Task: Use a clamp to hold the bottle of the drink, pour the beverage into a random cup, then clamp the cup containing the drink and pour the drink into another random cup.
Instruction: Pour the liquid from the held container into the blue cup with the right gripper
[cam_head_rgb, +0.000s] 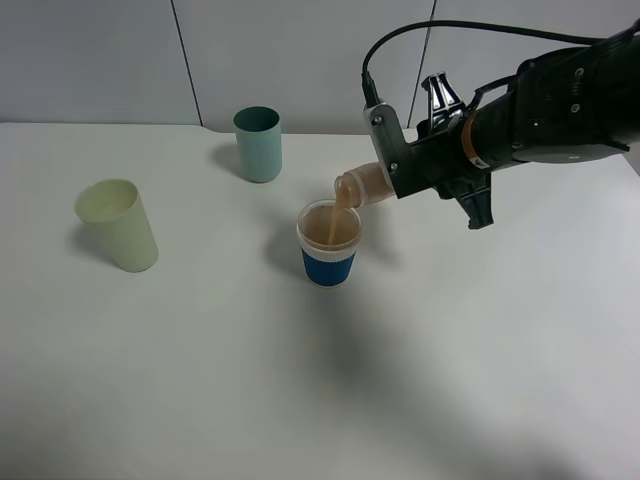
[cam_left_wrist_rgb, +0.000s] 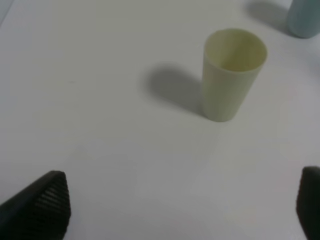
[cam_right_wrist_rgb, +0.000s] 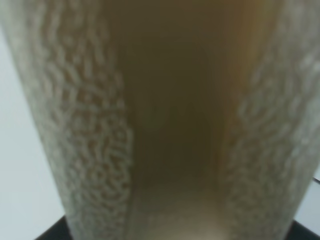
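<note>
While I pour, bottle axis: the bottle (cam_head_rgb: 362, 186) lies nearly level, its mouth just over the rim of the blue-banded cup (cam_head_rgb: 329, 258).
Beverage: a beige stream (cam_head_rgb: 341, 206) drops into that cup, which shows no high liquid level.
Right clamp (cam_head_rgb: 388, 175): jaws pinching the bottle's body.
Left clamp (cam_left_wrist_rgb: 175, 205): jaws spread, nothing between them, above bare worktop (cam_left_wrist_rgb: 100, 150) near the pale green tumbler (cam_left_wrist_rgb: 232, 75).
Nearer arm: my right, I judge; the teal tumbler (cam_head_rgb: 258, 143) stands behind the cup.
Views: the high camera shows mouth over rim; the right wrist shows only the bottle's wall.
</note>
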